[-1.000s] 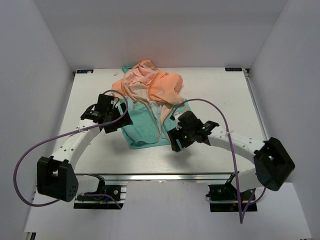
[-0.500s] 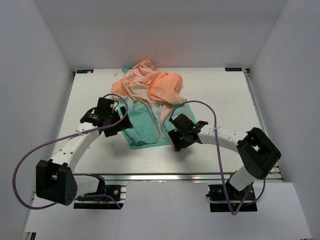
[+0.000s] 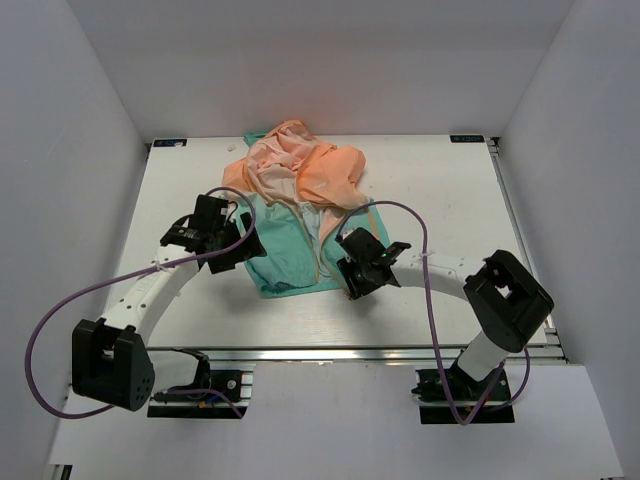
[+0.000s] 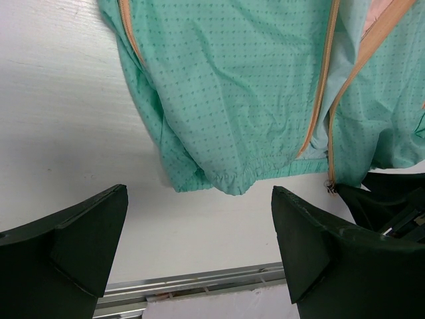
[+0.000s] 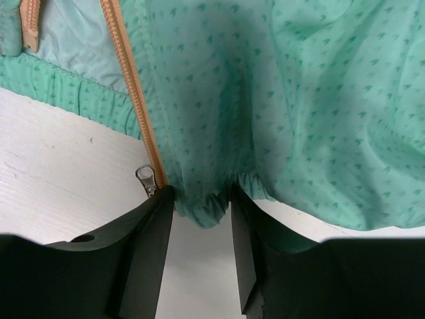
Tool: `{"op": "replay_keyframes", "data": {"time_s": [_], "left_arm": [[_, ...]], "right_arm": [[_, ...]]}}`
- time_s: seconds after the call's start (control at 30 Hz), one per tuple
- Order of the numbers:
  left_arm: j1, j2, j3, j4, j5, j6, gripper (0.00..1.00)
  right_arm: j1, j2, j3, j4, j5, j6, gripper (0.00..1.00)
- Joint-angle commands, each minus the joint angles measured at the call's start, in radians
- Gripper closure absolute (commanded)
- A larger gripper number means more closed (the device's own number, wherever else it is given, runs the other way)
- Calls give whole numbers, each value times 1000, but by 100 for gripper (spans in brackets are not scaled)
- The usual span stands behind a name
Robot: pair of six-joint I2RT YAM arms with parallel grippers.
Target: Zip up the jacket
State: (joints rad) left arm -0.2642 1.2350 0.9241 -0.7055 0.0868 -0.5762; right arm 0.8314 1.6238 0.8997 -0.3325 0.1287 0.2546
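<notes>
The jacket (image 3: pixel 300 200) lies crumpled at the table's middle back, peach-orange at the far end and teal toward me. Its orange zipper (image 4: pixel 319 100) runs down the open front to the hem. My right gripper (image 3: pixel 348 282) sits at the hem's right corner. In the right wrist view the right gripper (image 5: pixel 199 199) stands partly closed around a bunched bit of teal hem (image 5: pixel 202 209), with a gap still between its fingers. The metal zipper pull (image 5: pixel 146 178) lies just left of its left finger. My left gripper (image 4: pixel 199 219) hovers wide open over bare table near the jacket's (image 4: pixel 232 100) left hem.
An aluminium rail (image 3: pixel 330 352) runs along the table's near edge, also visible as the rail (image 4: pixel 199 282) below the left fingers. White walls enclose the table on three sides. Purple cables (image 3: pixel 430 290) loop off both arms.
The right arm has drawn in toward the jacket's hem and its jaws have narrowed around the fabric. The left arm has barely shifted and stays wide open.
</notes>
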Motion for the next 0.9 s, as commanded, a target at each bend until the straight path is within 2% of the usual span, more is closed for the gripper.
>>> {"op": "replay_keyframes", "data": {"time_s": [0.0, 0.1, 0.13, 0.17, 0.23, 0.37, 0.57, 0.73, 0.87], "left_arm": [[-3, -11, -2, 9, -4, 1, 2], [-3, -11, 2, 3, -12, 1, 2], [-3, -12, 8, -2, -13, 1, 2], [-4, -12, 12, -3, -10, 6, 2], [-3, -11, 27, -9, 1, 13, 2], [-30, 17, 77, -48, 18, 29, 2], [-185, 40, 107, 3, 37, -4, 2], [-240, 75, 44, 183, 206, -40, 2], [-263, 109, 12, 329, 284, -89, 2]], "right_arm": [[3, 39, -5, 26, -21, 20, 55], [11, 48, -10, 18, -12, 37, 61], [12, 48, -12, 16, -12, 41, 72], [15, 45, -13, 9, -9, 54, 78], [15, 30, -7, -6, -4, 64, 100], [14, -41, 7, -20, -29, 72, 100], [9, -174, 22, -7, -106, 101, 100], [-11, -266, -11, 48, -205, 120, 100], [-43, -330, -65, 111, -262, 167, 100]]}}
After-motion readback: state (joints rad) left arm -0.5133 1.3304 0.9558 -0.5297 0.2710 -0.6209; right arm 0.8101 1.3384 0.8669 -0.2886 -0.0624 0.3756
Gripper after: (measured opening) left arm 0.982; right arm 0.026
